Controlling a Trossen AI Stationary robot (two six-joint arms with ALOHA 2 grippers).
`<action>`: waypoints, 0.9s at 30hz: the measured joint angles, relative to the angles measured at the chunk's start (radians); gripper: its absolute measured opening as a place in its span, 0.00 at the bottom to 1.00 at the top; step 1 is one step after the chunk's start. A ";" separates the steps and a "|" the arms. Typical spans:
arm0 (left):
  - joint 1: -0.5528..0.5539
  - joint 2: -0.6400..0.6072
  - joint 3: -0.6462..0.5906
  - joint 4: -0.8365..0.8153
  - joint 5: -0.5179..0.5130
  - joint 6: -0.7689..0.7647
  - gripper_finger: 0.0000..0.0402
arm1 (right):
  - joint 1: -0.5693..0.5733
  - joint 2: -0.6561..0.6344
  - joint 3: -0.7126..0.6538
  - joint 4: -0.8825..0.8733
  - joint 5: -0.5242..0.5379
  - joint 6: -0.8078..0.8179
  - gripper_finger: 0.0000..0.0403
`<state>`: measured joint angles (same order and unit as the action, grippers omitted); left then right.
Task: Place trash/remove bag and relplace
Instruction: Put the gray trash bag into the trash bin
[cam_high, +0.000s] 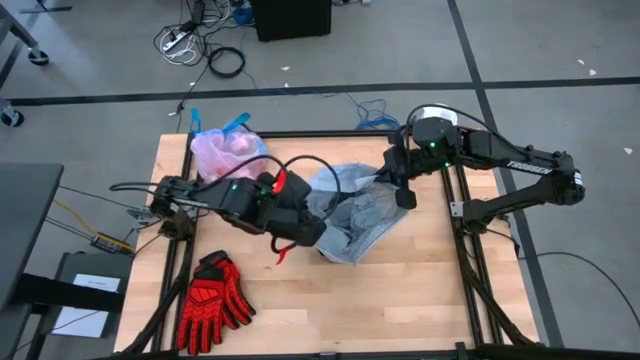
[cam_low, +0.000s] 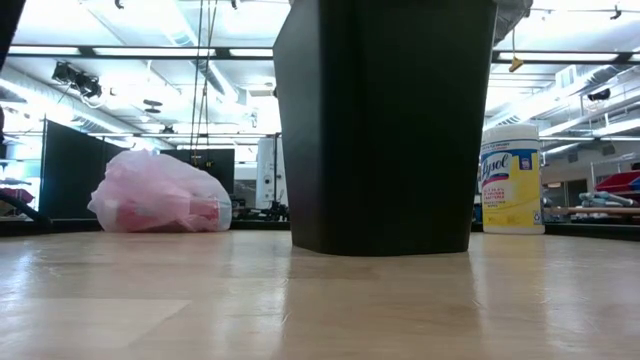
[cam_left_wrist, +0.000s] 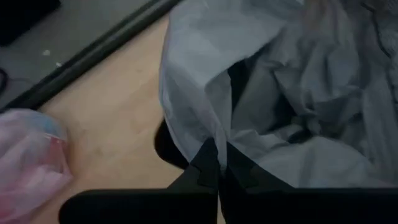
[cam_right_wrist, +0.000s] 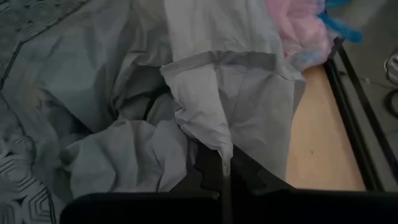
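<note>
A grey-blue liner (cam_high: 350, 212) lies crumpled over the top of a black bin (cam_low: 385, 130) at the table's middle. My left gripper (cam_high: 314, 232) is shut on the liner's left, near side. My right gripper (cam_high: 403, 196) is shut on its right, far side. The tied pink bag (cam_high: 228, 152), with blue ties, rests on the table at the far left, apart from both grippers. Something red shows through its film (cam_low: 195, 212). Loose trash is not in view. My left gripper pinches the grey-blue liner's edge (cam_left_wrist: 209, 144) between its two shut fingers, coming slanting down from the table's left. The film rises crumpled from the fingers and is spread over the bin's mouth. One layer or several, I cannot tell. My right gripper pinches a gathered fold of the liner (cam_right_wrist: 222, 149) between its two shut fingers, reaching in from the table's right and slanting down. The film narrows to a point at the fingertips and widens away from them. The rest lies crumpled in the bin's mouth.
A pair of red gloves (cam_high: 212, 300) lies at the near left. A yellow tub with a white lid (cam_low: 512, 180) stands at the far right, under my right arm. Bare wood lies along the near right of the table (cam_high: 400, 300).
</note>
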<state>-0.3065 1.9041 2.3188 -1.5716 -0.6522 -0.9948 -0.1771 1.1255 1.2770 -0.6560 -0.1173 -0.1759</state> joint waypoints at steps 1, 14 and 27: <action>-0.001 0.000 0.000 0.000 0.010 -0.005 0.01 | 0.003 0.000 0.000 -0.002 0.003 0.009 0.00; 0.006 -0.027 0.034 0.145 0.150 0.091 0.01 | 0.050 -0.112 0.000 0.001 0.098 0.044 0.00; 0.142 -0.040 0.032 -0.012 0.127 0.116 0.00 | 0.051 -0.098 0.000 0.029 0.064 0.070 0.00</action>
<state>-0.1647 1.8637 2.3506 -1.5839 -0.5255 -0.8792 -0.1265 1.0276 1.2770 -0.6267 -0.0532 -0.1059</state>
